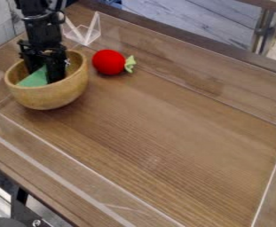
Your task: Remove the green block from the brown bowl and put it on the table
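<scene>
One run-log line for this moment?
gripper: in bowl, jaws astride block | block: inside bowl, not lifted | strawberry: on table

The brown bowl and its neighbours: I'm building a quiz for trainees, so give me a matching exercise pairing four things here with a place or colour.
Things:
1. green block
2. brown bowl
3. strawberry toy
4. hand

Descriptions:
A. red, lying on the table beside the bowl
B. reaching down into the bowl
C. inside the bowl, at the black fingers
D. round, wooden, near the table's left edge

Pairs: 1-C, 2-D, 3-A, 4-B
</scene>
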`<state>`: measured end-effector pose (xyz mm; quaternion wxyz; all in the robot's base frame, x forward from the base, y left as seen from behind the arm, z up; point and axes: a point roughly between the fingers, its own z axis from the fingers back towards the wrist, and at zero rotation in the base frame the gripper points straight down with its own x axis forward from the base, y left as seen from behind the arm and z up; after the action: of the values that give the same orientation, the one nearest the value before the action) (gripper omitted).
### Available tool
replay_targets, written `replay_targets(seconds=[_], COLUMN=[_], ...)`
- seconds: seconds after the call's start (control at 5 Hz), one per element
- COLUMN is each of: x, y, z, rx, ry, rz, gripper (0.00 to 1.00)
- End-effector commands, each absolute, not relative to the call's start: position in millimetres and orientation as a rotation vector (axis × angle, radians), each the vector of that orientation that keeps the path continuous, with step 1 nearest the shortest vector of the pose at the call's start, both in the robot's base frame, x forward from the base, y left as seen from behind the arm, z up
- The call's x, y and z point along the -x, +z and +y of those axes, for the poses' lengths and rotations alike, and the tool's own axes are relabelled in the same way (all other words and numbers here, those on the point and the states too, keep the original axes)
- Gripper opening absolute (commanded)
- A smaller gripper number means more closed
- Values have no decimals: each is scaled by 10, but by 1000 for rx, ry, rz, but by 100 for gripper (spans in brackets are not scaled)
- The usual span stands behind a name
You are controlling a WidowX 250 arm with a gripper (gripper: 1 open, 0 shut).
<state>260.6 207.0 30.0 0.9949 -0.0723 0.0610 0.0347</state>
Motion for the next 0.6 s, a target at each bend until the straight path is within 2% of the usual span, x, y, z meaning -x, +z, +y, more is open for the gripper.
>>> replay_targets(seconds=[0.0,0.4], x=[-2638,-2683], y=[311,177], z=[2103,1954], rx=[134,153], ry=[102,130], rz=[105,121], gripper=[0,0])
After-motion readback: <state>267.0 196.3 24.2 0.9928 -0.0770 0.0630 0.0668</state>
